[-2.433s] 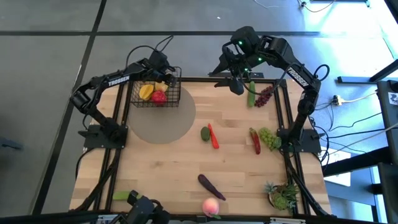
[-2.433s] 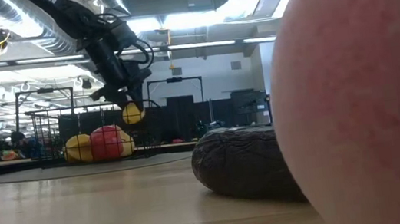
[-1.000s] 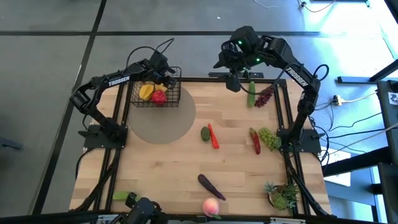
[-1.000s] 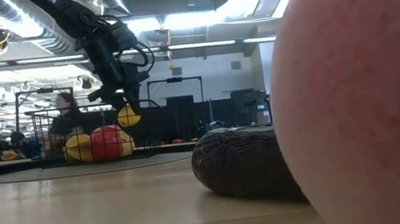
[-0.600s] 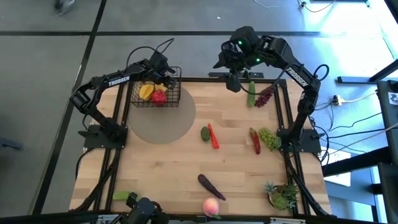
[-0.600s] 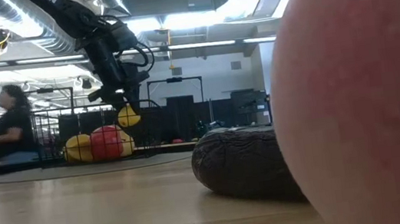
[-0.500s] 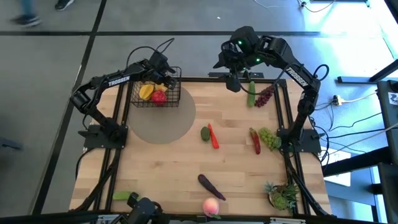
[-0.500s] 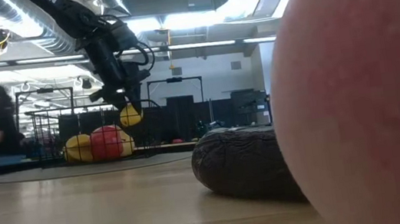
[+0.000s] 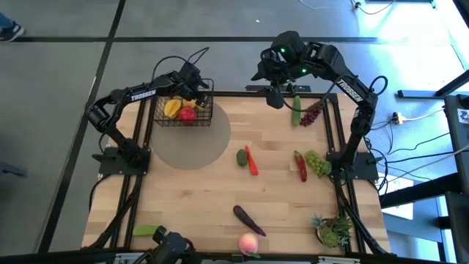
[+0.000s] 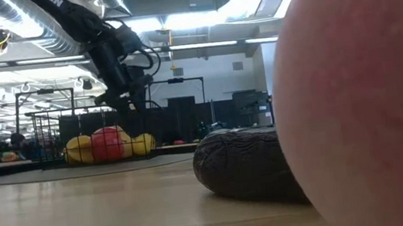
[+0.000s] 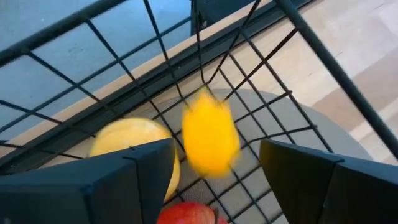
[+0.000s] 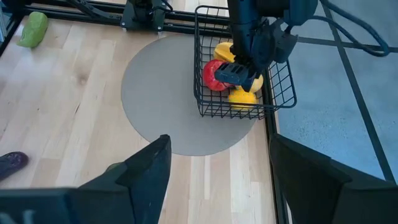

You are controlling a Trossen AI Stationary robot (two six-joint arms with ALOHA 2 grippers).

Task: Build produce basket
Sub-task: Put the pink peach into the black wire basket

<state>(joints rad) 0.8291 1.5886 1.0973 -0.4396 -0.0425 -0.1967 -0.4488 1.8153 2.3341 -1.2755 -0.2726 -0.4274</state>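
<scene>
The left pincer (image 11: 214, 180) is seen spread wide and empty over the basket (image 9: 183, 110), where a yellow lemon (image 11: 210, 138) lies beside another lemon (image 11: 127, 143) and a red apple (image 9: 187, 114), while the right pincer (image 12: 214, 168) is held open over the desk's (image 9: 220, 191) far edge

One black wire-mesh basket (image 9: 183, 108), two yellow lemons (image 12: 244, 95), one red apple (image 9: 187, 114), two red chilies (image 9: 251, 160), two grape bunches (image 9: 317, 162).

Black wire basket (image 9: 184, 110) holds red apple (image 9: 187, 114) and yellow lemons (image 10: 80, 149).
</scene>
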